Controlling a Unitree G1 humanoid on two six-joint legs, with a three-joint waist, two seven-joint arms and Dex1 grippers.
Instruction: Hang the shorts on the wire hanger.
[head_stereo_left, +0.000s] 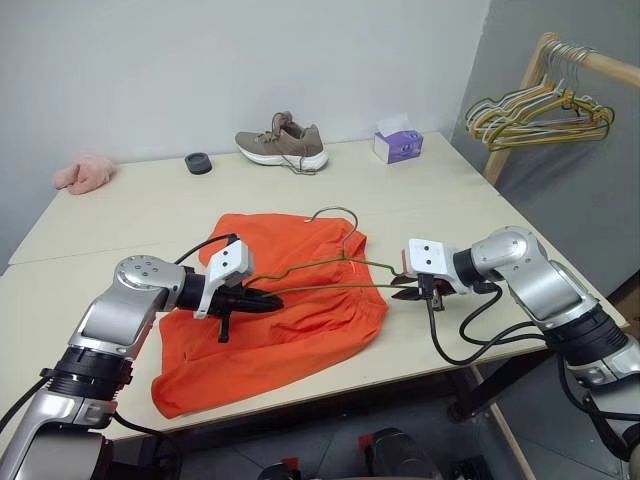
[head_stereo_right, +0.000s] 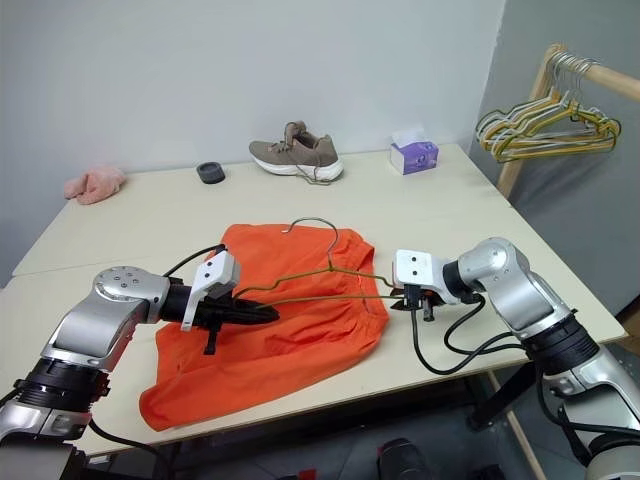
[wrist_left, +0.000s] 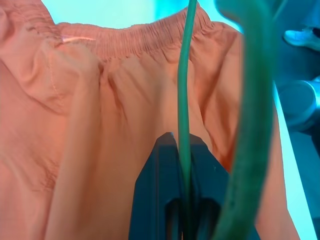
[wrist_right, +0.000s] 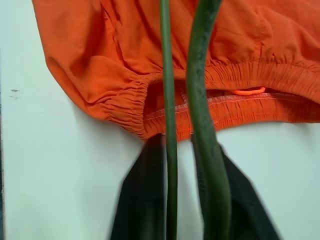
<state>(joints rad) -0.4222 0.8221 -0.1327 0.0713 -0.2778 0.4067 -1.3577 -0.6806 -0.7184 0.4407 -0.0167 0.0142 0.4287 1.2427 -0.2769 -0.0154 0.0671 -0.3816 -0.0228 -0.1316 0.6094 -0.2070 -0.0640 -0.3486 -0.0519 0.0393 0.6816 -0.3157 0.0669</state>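
Note:
The orange shorts (head_stereo_left: 290, 310) lie spread flat on the middle of the table, their gathered waistband toward my right arm. Just above them the thin olive wire hanger (head_stereo_left: 345, 258) is held roughly level, hook (head_stereo_left: 335, 211) pointing toward the far side. My left gripper (head_stereo_left: 270, 297) is shut on the hanger's left end, over the cloth. My right gripper (head_stereo_left: 400, 290) is closing on the hanger's right end, just off the waistband edge. In the left wrist view the wire (wrist_left: 185, 100) runs between the black fingers (wrist_left: 160, 190). In the right wrist view two wires (wrist_right: 167, 100) pass over the waistband (wrist_right: 150, 110).
At the back of the table (head_stereo_left: 150, 210) stand a brown shoe (head_stereo_left: 282, 143), a purple tissue box (head_stereo_left: 398, 143), a small black ring (head_stereo_left: 199, 162) and a pink cloth (head_stereo_left: 84, 174). A bunch of yellow and green hangers (head_stereo_left: 540, 112) hangs on a wooden rail at the right.

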